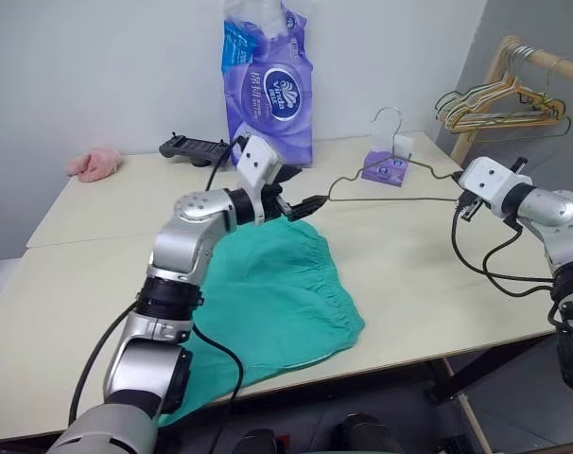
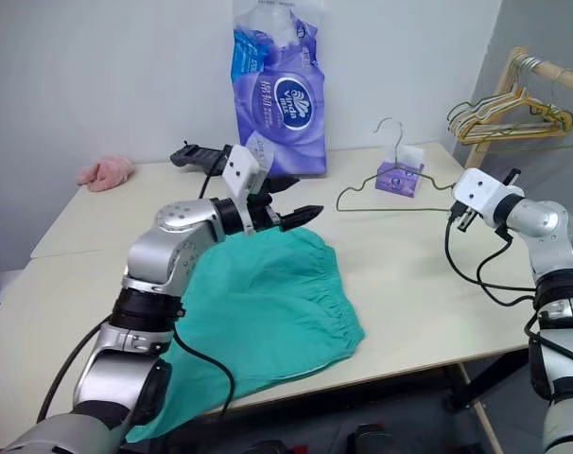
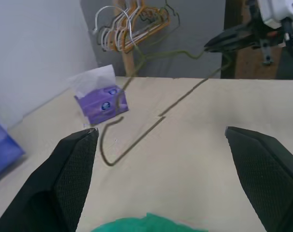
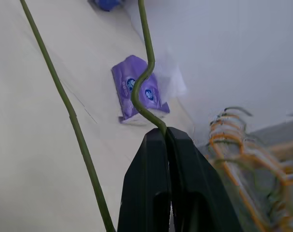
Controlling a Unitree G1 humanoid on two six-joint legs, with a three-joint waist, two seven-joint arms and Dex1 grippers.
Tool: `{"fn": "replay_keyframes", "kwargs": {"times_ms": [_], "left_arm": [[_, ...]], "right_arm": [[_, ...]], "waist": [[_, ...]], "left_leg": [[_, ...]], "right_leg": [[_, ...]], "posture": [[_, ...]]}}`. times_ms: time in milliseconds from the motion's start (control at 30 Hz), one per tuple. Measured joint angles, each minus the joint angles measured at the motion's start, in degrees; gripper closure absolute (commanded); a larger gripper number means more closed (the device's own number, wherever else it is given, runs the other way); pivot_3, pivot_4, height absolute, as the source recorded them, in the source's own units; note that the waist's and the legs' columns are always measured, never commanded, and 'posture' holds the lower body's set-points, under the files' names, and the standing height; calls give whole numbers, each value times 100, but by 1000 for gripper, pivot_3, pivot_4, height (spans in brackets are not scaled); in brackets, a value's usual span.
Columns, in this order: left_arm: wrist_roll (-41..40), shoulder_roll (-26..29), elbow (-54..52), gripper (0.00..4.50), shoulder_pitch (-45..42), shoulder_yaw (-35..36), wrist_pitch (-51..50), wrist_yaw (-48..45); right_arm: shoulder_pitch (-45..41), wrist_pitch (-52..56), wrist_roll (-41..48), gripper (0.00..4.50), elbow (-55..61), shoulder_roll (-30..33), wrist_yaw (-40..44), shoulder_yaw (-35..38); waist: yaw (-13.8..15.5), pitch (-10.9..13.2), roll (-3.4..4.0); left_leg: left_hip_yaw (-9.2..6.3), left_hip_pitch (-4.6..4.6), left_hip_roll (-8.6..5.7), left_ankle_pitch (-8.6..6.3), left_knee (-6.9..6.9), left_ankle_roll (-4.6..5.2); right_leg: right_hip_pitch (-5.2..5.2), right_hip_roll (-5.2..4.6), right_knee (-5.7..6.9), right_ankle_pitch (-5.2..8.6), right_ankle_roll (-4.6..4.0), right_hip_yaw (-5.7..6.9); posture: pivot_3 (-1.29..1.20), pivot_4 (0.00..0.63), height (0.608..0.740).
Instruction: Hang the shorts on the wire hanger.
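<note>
Pale table (image 1: 428,274). Shorts (image 1: 268,293) spread at front edge. Tissue box (image 1: 388,166), purple pack (image 1: 268,90), black controller (image 1: 194,148) along back edge; pink cloth (image 1: 95,164) at back left corner.

Bright, even room light across the pale surface (image 1: 409,255), no glare, and shadows staying soft under the shorts (image 1: 268,293). Head views look crisp. In the right wrist view, the bunched hangers (image 4: 238,140) blur badly; the near jaws stay sharp.

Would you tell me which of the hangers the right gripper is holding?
The single olive-grey wire hanger, pinched by the right gripper above the table; the gold and green hangers hang on the rack.
</note>
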State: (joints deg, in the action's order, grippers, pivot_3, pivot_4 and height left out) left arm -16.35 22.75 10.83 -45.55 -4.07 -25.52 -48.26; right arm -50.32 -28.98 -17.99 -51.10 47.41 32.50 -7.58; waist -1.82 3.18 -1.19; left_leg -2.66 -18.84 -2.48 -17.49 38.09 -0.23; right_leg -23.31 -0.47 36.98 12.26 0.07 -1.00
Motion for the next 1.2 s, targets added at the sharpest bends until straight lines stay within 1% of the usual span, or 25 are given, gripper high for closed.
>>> {"fn": "replay_keyframes", "kwargs": {"times_ms": [133,267,400,500,667,767,900,967,1100,1200], "left_arm": [[-11,138,455,31,-279,-4,158,-395],[5,243,981,31,-298,-71,328,-958],[100,288,1368,31,-364,-131,600,-1318],[232,290,1843,31,-639,-133,989,-1416],[494,293,2404,31,-964,-198,1630,-1602],[768,201,2845,31,-971,-368,2068,-1650],[1040,7,3159,31,-970,-588,2442,-1783],[1151,-63,3295,31,-971,-648,2606,-1752],[1407,-204,3783,31,-1038,-650,3102,-1342],[1532,-254,3991,651,-1119,-651,3282,-1219]], "right_arm": [[-59,-933,-615,4500,116,286,-812,-174],[-104,-1725,-1151,4500,165,486,-1565,-314],[-104,-2425,-1506,4500,513,635,-1970,-410],[-89,-2777,-1667,4500,765,690,-2130,-462],[-42,-3048,-1660,4500,973,728,-2131,-486],[-33,-3072,-1404,4500,1266,697,-2000,-480],[-41,-2941,-1139,4500,1718,512,-1743,-479],[-62,-2849,-989,4500,1972,424,-1609,-478],[-76,-2656,-975,4500,2325,377,-1439,-470],[-75,-2537,-976,4500,2389,367,-1377,-469]], "waist": [[2,0,-1],[-7,1,-1],[-9,2,-3],[-9,3,-5],[-18,3,-5],[-25,3,-5],[-37,3,-5],[-41,3,-5],[-32,3,-6],[-29,3,-6]], "left_leg": [[4,-1,-1,0,-2,0],[10,0,1,0,-4,0],[12,-1,2,0,-3,0],[11,0,2,0,-1,1],[26,-2,1,-3,-2,6],[27,0,4,-5,-2,9],[28,-2,6,-7,-2,13],[29,-1,6,-9,-2,16],[25,2,6,-11,1,20],[27,1,6,-14,1,24]], "right_leg": [[0,0,-1,1,-1,-3],[0,4,0,3,-4,-8],[0,6,0,3,-4,-10],[0,7,-1,3,-4,-9],[0,7,-1,2,-4,-21],[0,10,0,2,-4,-22],[0,12,-1,2,-4,-23],[0,12,0,2,-4,-24],[0,11,-2,2,-3,-20],[0,11,-3,2,-2,-20]], "posture": [[-11,0,740],[-29,0,740],[-43,0,740],[-43,0,740],[-61,0,740],[-61,0,740],[-69,0,740],[-74,0,740],[-74,0,740],[-75,0,740]]}}
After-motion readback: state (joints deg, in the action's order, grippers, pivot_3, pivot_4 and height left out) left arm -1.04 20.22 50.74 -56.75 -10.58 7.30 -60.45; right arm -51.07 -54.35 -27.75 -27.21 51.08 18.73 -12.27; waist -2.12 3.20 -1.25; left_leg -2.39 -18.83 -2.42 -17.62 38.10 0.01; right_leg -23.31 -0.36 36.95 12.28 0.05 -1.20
